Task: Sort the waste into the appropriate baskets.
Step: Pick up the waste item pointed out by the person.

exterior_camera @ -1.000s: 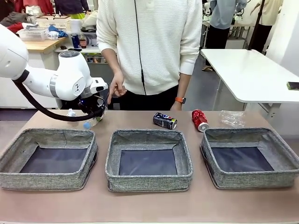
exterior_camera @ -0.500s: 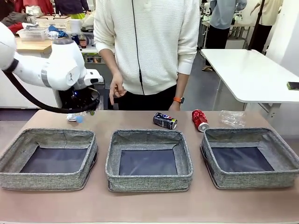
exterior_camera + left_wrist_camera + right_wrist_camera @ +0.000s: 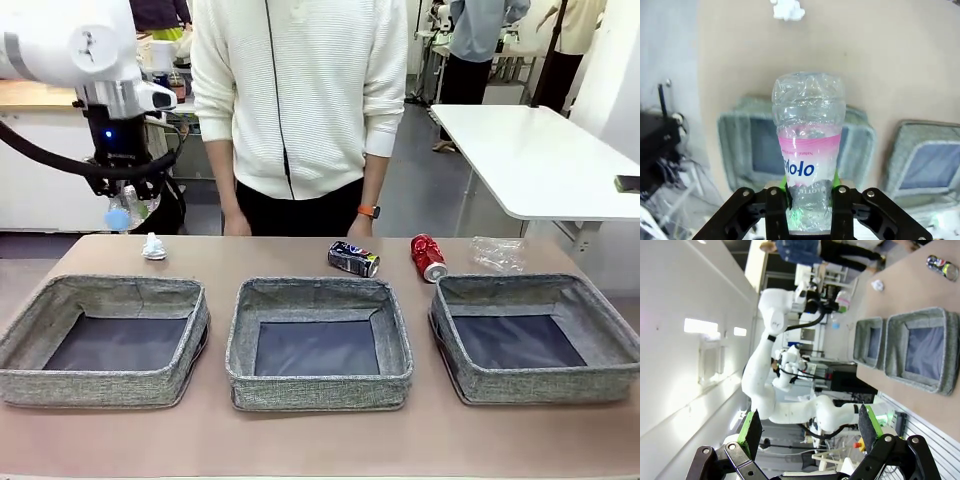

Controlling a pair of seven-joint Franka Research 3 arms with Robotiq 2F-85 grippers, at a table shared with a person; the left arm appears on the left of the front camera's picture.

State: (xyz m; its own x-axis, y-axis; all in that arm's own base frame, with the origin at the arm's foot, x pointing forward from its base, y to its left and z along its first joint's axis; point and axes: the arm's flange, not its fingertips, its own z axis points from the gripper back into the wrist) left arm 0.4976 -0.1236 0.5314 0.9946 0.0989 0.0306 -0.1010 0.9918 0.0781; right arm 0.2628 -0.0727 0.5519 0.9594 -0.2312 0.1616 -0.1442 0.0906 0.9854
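The left arm (image 3: 60, 40) is reaching in high at the left. The left jaws are gripping the clear plastic bottle (image 3: 125, 205) across its body. The bottle is hanging in the air, clear of the surface (image 3: 320, 440), above and left of the white tissue wad (image 3: 153, 247).

The wad is lying on the surface just behind the left basket (image 3: 120, 290). The middle basket (image 3: 315, 290) is standing beside it. The dark blue-black can (image 3: 353, 259) is lying on its side just behind the middle basket's far wall. The red can (image 3: 428, 257) is lying near the far left corner of the right basket (image 3: 520, 285). The clear plastic bag (image 3: 497, 254) is lying behind that basket's far wall.

A person (image 3: 300, 100) is standing at the far edge.

The right jaws are standing wide open, holding nothing.
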